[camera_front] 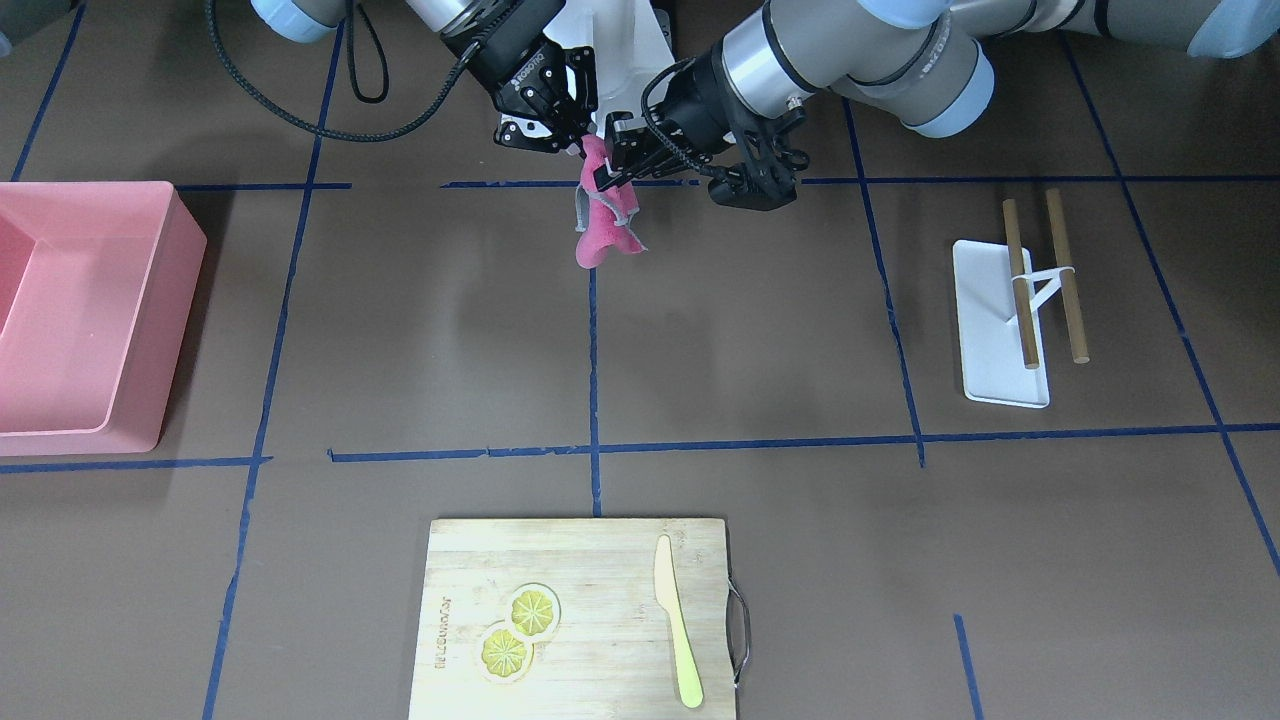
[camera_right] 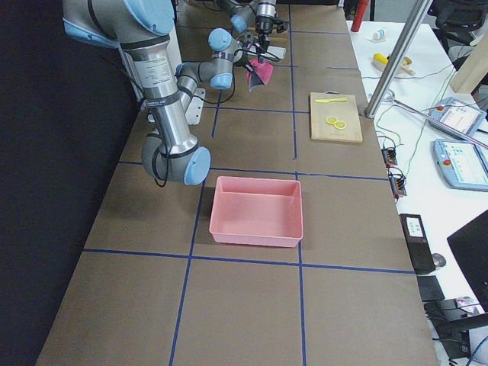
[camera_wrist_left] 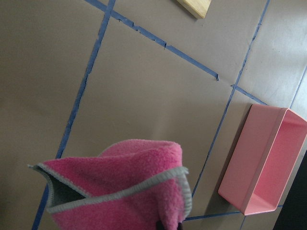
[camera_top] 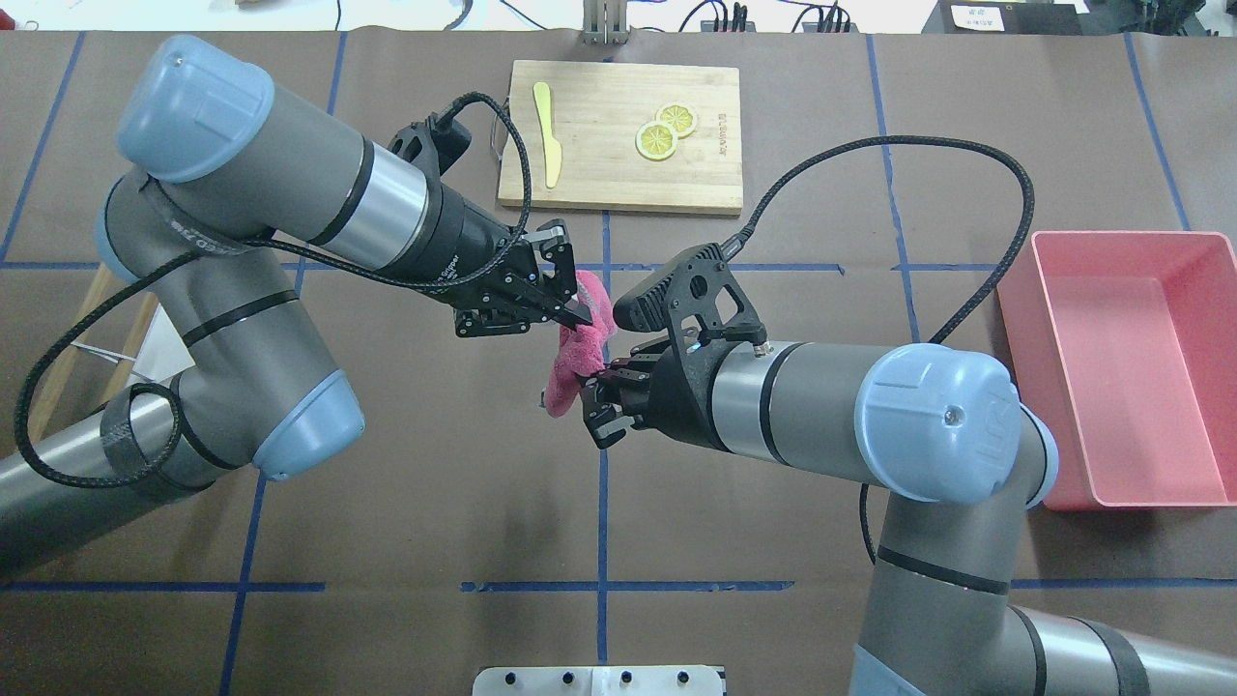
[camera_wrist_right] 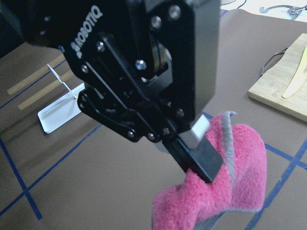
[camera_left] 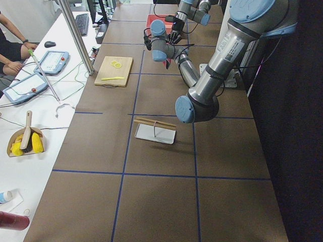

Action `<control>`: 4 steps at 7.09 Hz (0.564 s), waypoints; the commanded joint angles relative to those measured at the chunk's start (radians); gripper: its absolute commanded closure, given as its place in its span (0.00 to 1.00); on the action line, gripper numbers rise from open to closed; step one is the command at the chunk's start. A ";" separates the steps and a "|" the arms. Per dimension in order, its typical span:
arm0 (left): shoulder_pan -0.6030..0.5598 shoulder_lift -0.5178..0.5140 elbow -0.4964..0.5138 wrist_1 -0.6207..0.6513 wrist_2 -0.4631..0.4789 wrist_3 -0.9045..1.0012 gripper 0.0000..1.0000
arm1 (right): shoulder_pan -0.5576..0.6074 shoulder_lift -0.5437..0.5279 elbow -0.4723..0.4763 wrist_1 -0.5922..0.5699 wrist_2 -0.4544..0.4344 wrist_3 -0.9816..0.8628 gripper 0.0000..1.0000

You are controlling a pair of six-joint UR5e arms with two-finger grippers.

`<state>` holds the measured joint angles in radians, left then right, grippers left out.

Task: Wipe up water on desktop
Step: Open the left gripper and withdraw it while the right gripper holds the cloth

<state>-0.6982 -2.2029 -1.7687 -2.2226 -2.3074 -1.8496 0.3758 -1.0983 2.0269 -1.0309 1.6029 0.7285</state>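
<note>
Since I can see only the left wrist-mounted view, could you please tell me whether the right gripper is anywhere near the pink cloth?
Observer: Yes, the right gripper sits right beside the pink cloth, jaws nearly closed; the left gripper pinches the cloth.
Operator: Thanks. Does the cloth touch the desktop?
Observer: No, in the exterior right view it appears to hang above the desktop.
Operator: What lies on the board at my view's top?
Observer: Two lemon slices and a yellow knife lie on the bamboo cutting board.
</note>
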 commanded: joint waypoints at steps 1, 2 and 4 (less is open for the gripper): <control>0.000 -0.001 -0.003 -0.003 0.000 0.003 0.65 | 0.000 0.000 0.001 0.000 0.000 0.000 1.00; 0.000 0.003 -0.002 -0.032 0.002 0.004 0.03 | 0.000 0.000 0.003 0.000 0.000 0.000 1.00; -0.003 0.003 -0.003 -0.032 0.011 0.001 0.00 | 0.002 -0.002 0.003 0.002 0.000 0.000 1.00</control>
<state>-0.6994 -2.2008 -1.7713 -2.2518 -2.3014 -1.8483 0.3763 -1.0988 2.0292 -1.0305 1.6030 0.7286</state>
